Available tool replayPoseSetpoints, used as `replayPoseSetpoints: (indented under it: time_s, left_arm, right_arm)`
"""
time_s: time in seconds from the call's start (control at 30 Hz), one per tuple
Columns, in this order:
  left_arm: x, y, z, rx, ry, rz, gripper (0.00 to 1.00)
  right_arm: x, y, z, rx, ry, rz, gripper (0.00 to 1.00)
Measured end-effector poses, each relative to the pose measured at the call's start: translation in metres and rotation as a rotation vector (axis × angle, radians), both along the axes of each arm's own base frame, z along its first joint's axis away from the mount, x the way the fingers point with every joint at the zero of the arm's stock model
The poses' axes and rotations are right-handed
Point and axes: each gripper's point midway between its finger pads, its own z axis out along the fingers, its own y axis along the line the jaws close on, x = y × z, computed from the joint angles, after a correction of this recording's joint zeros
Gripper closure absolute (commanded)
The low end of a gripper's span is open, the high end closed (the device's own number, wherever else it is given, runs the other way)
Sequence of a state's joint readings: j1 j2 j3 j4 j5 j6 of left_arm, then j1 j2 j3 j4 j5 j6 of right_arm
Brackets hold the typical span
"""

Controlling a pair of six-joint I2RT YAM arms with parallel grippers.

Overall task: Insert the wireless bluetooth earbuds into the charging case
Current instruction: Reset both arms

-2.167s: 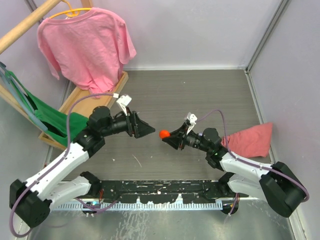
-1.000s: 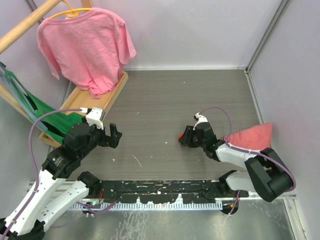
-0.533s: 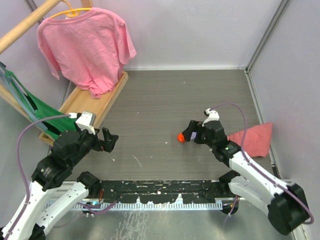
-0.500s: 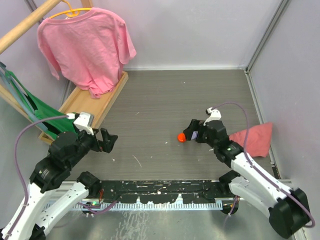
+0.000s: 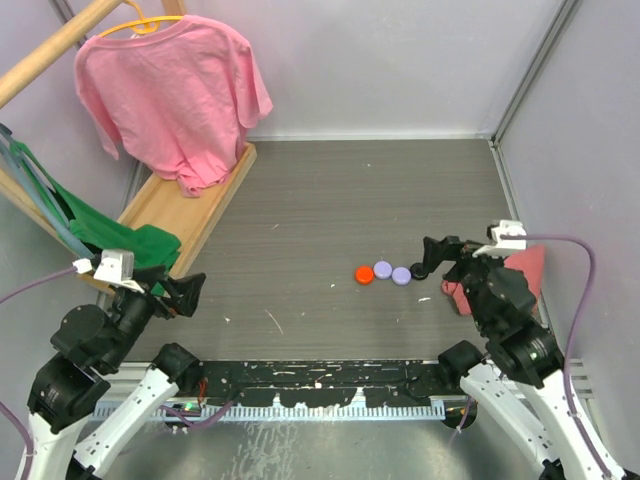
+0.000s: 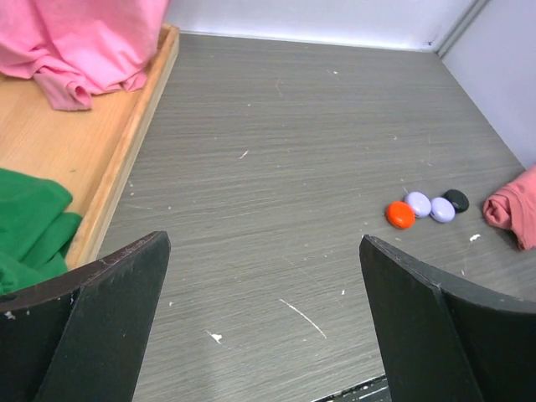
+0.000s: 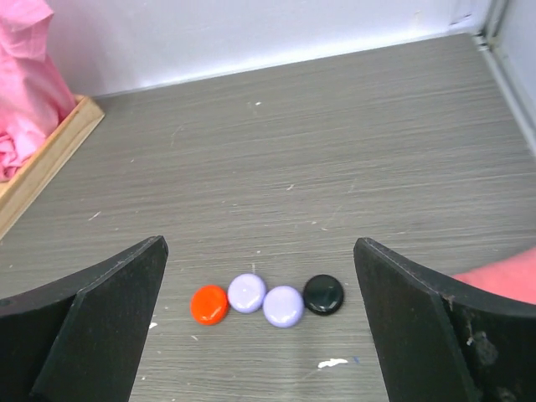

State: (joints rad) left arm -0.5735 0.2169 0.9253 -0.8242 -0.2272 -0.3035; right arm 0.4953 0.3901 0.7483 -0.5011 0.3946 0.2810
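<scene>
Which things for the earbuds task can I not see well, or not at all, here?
Earbuds: seen in no view; too small or outside the frames, I cannot tell which.
Charging case: lid seam too small in both wrist views, so open or shut is unclear.
Pink cloth: cut off by the right edge, left wrist view.

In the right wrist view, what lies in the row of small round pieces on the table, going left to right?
Orange round disc → lilac round disc → second lilac round disc → small round black charging case, then the crumpled pink cloth at the right edge.
</scene>
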Motion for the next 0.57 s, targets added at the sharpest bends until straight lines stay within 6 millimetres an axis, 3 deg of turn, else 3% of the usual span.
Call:
replayPoseSetpoints:
  time_s: [0.27,0.57]
  left_arm:
    - [0.005,0.014,-0.03,0.005,-0.006,0.086,0.02]
    - [0.01,0.016,-0.03,0.006,-0.017,0.109,0.02]
  right_arm:
    - [-0.027,-0.039,0.018,-0.037,-0.133,-0.107,0.0]
    - [-0.023,-0.037,0.002,-0.086,-0.111,-0.091,0.0]
